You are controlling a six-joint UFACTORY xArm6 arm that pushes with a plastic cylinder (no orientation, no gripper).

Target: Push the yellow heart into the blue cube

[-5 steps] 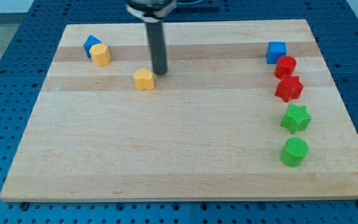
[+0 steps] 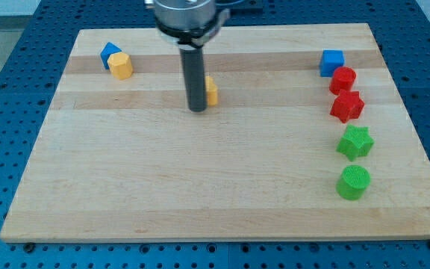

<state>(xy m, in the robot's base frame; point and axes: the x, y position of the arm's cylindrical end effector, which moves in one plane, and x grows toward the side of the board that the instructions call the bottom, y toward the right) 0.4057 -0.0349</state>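
Our tip point(image 2: 198, 109) touches the left side of the small yellow plastic heart point(image 2: 211, 91), mostly hidden behind the rod, so we cannot tell its pointing direction. We have no pincer in view. The blue plastic cube point(image 2: 332, 62) sits well apart at the wooden desk's point(image 2: 200, 187) upper right.

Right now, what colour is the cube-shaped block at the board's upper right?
Blue, clearest in the camera view.

Yellow heart point(image 2: 212, 91); blue cube point(image 2: 332, 62); pale striped wood board point(image 2: 200, 187); dark rod point(image 2: 195, 78).
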